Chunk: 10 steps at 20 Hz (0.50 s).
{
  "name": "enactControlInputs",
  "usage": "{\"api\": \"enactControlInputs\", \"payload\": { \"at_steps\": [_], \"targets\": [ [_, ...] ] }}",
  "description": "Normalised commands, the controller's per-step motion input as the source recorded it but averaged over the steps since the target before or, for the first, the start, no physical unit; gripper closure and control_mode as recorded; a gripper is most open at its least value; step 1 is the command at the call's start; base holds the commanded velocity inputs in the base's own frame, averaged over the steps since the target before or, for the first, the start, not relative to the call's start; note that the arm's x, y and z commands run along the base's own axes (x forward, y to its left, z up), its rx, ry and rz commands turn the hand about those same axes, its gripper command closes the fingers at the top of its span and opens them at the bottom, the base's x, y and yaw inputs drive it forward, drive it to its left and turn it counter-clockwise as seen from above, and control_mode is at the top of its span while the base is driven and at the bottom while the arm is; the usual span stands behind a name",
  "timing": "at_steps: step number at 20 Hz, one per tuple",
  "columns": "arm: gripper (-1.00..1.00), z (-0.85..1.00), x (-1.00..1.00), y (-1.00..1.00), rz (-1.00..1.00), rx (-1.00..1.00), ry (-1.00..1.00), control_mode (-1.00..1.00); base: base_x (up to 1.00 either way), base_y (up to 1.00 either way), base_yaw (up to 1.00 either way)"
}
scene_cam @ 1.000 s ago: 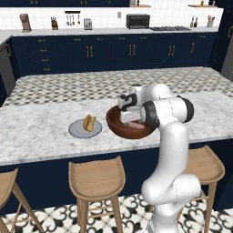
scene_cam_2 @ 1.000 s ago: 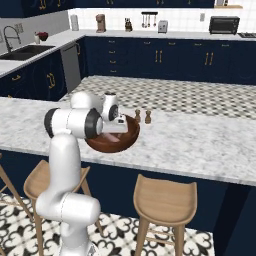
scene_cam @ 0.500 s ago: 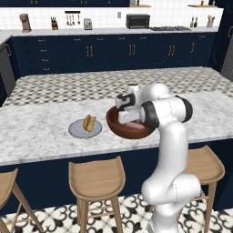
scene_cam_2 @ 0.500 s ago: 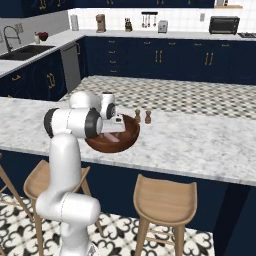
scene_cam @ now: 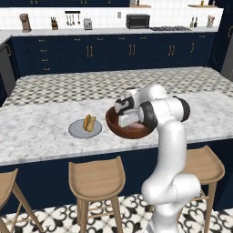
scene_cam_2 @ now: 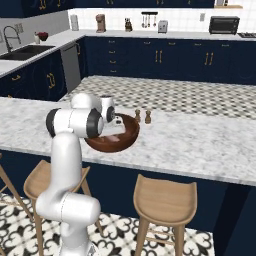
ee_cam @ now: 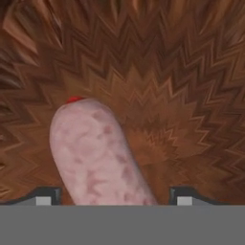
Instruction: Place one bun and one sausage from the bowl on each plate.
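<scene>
While the two-finger gripper hung low inside the large round dark reddish-brown wooden bowl, its jaws stood apart, one dark tip at each lower corner of the hand view, with nothing yet clamped between them. Between those tips, running up and away from them, lay the pinkish mottled cylindrical sausage, resting on the zigzag-grained floor of the bowl, its rounded far end pointing away from the hand and a speck of red showing just behind that end. Whether the tips already touched its sides could not be told. Judging by its look, the sausage would be light, smooth and slightly yielding, and liable to roll or squirt out of a pinch made near an end; the sensible hold was across its middle, square to its length. From the left base view, the bowl sat on the marble island counter, and just beside it the flat round grey plate already carried a tan oblong bun. Two small dark shakers stood beyond the bowl.
</scene>
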Motion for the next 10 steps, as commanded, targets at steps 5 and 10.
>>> {"api": "enactControlInputs", "payload": {
  "at_steps": [5, 10],
  "targets": [
    [1.00, -0.01, -0.05, 0.00, 0.00, 0.00, 0.00, -1.00, 0.00, 0.00, 0.00],
    [1.00, 0.73, -0.10, 0.17, -0.06, 0.01, -0.22, -1.00, 0.00, 0.00, 0.00]
  ]
}}
